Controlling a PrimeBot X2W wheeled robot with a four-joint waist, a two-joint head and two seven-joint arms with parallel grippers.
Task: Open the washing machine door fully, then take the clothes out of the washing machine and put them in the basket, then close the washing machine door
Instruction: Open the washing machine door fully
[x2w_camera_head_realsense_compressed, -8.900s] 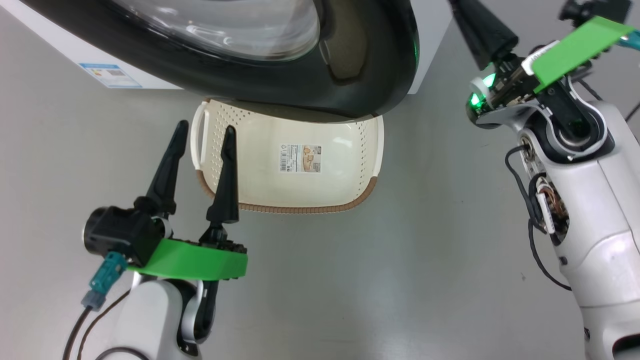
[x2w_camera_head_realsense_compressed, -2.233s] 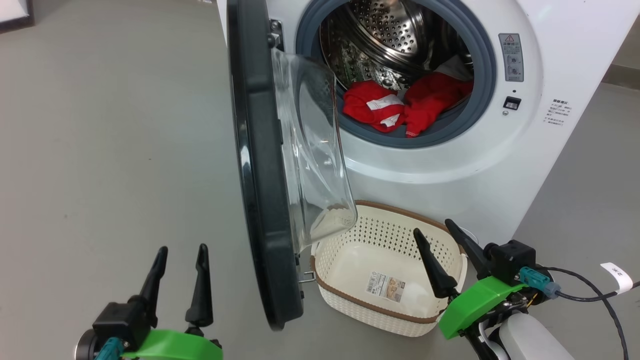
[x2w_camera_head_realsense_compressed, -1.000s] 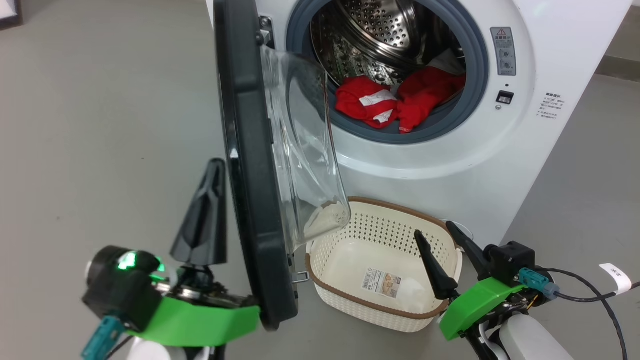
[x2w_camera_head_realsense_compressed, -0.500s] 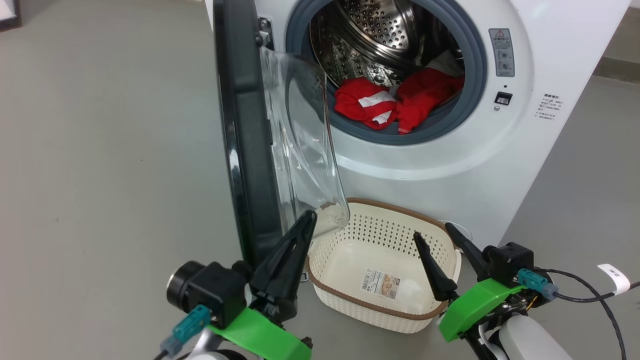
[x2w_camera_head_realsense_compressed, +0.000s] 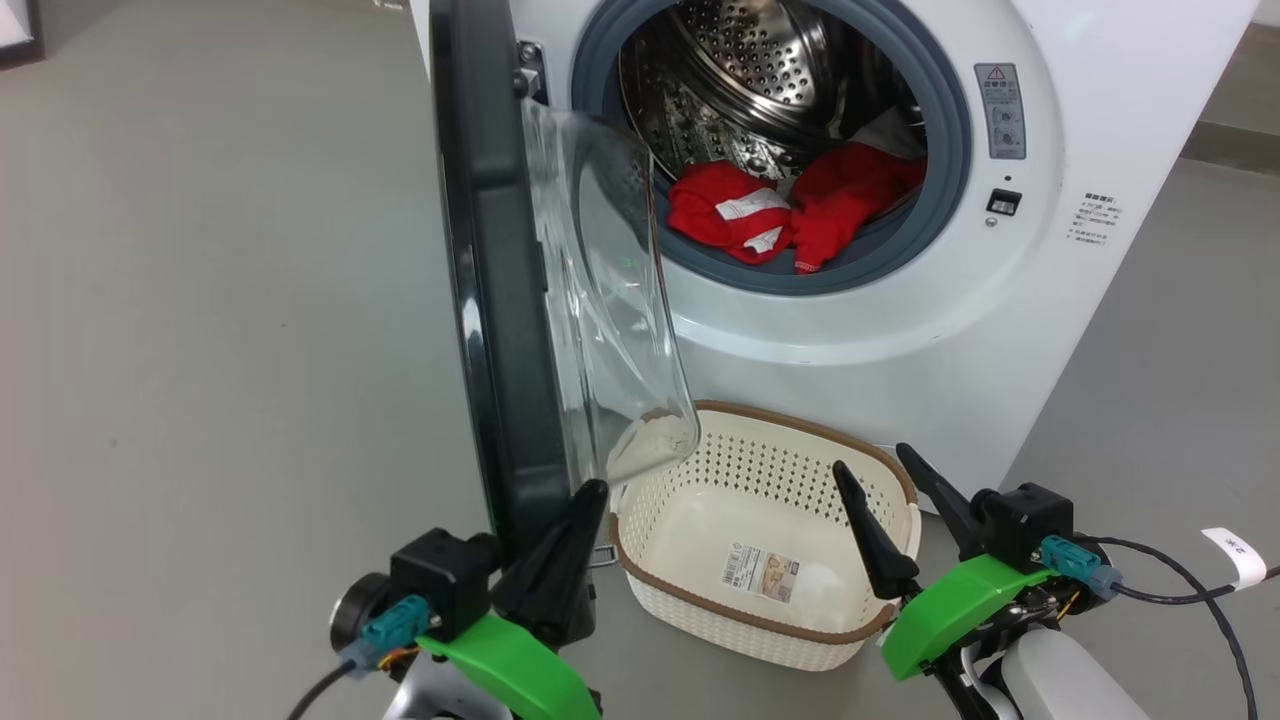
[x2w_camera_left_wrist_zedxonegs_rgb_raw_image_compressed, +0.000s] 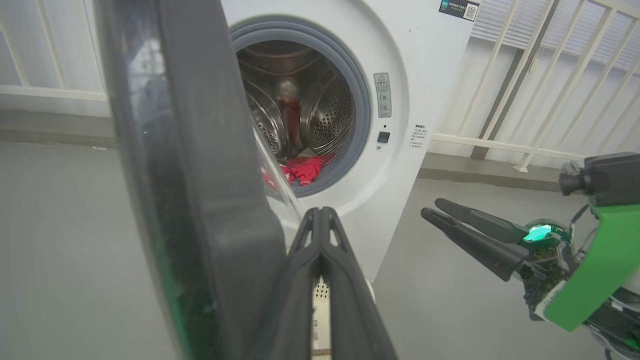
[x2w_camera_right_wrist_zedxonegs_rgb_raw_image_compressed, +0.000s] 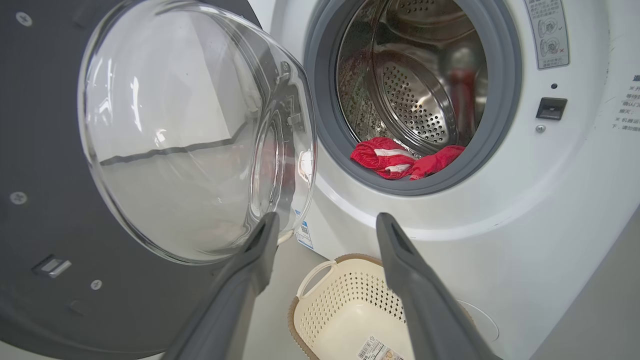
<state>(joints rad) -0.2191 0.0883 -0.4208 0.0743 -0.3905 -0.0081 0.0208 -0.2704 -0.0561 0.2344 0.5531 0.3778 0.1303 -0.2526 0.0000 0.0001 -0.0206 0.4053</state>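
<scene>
Brings left tool (x2w_camera_head_realsense_compressed: 591, 494), pinched closed, inside the washing machine door (x2w_camera_head_realsense_compressed: 490, 300) rim. Holds right tool (x2w_camera_head_realsense_compressed: 870, 458) spread wide near the basket (x2w_camera_head_realsense_compressed: 770, 455).

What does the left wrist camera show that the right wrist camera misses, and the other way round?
The left wrist view takes in a white railing behind the washing machine, and the right gripper from the side, fingers apart. The right wrist view offers the glass bowl of the washing machine door face-on, and the paper label in the basket. Both share the open drum with the red clothes at its front.
</scene>
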